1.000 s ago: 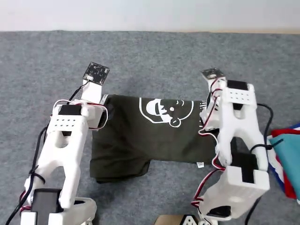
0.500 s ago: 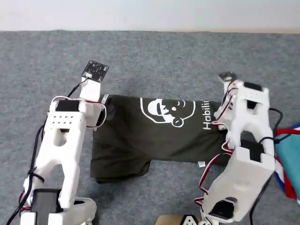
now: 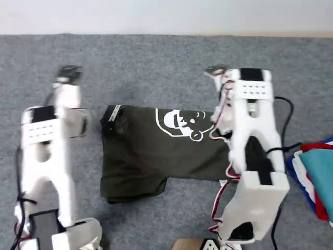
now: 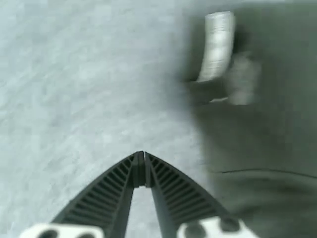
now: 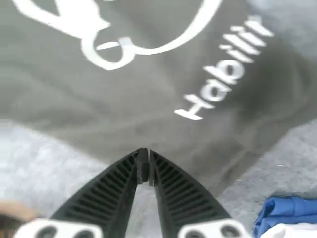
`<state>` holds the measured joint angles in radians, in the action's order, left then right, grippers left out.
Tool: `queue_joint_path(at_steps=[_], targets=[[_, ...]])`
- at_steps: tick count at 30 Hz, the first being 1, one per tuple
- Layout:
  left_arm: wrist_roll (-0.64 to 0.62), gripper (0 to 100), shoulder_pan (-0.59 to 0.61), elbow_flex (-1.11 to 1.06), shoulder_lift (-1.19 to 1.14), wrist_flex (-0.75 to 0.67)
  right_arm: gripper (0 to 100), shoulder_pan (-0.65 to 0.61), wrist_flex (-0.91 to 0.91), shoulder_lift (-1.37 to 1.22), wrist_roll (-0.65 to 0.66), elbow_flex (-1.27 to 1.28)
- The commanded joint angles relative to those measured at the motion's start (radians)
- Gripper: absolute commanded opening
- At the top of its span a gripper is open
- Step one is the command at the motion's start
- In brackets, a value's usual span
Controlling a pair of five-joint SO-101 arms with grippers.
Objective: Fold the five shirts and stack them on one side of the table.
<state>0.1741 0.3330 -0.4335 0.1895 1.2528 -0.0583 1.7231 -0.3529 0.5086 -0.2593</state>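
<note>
A dark olive shirt [image 3: 151,156] with a white cartoon print [image 3: 184,124] lies partly folded in the middle of the grey table. Its white neck label [image 4: 215,47] sits at the shirt's left end. My left arm [image 3: 44,135] stands to the left of the shirt. The left gripper [image 4: 143,156] is shut and empty over bare carpet just off the shirt's edge. My right arm [image 3: 252,114] covers the shirt's right end. The right gripper [image 5: 143,151] hangs shut and empty above the shirt [image 5: 148,84], near its lettered edge.
A pile of teal, red, white and blue shirts [image 3: 315,174] lies at the table's right edge, and its blue cloth [image 5: 280,213] shows in the right wrist view. A brown object [image 3: 190,244] pokes in at the front edge. The grey carpet [image 3: 156,62] runs on behind the shirt.
The left arm has drawn away to the left, off the shirt's collar corner. The right arm swung out to the right, then came back over the shirt's right end.
</note>
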Motion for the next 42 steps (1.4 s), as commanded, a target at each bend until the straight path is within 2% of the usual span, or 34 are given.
queue_joint_path(at_steps=[1, 5, 10, 16, 20, 27, 31, 38, 42], targets=[[-0.006, 0, 0.196, 0.031, 0.040, 0.011, 0.9, -0.107, 0.070, 0.102, 0.120, -0.035], [-0.002, 0, 0.347, 0.033, 0.040, 0.025, 0.9, -0.197, 0.061, 0.217, 0.192, 0.084], [-0.002, 0, 0.462, 0.018, 0.037, 0.029, 0.9, -0.317, 0.016, 0.397, 0.232, 0.342], [0.069, 0, 0.583, -0.028, 0.038, 0.020, 0.9, -0.371, -0.328, 0.722, 0.239, 0.793], [0.075, 0, 0.617, -0.056, 0.038, -0.008, 0.9, -0.467, -0.478, 0.839, 0.242, 1.017], [0.075, 0, 0.618, -0.077, 0.035, -0.026, 1.7, -0.657, -0.532, 0.792, 0.242, 1.057], [0.075, 0, 0.618, -0.077, 0.032, -0.026, 11.2, -0.762, -0.521, 0.759, 0.241, 1.057], [0.071, 0, 0.615, -0.077, 0.034, -0.054, 28.4, -0.869, -0.544, 0.748, 0.241, 1.062], [0.071, 0, 0.615, -0.077, 0.034, -0.048, 31.4, -0.874, -0.613, 0.730, 0.242, 1.065]])
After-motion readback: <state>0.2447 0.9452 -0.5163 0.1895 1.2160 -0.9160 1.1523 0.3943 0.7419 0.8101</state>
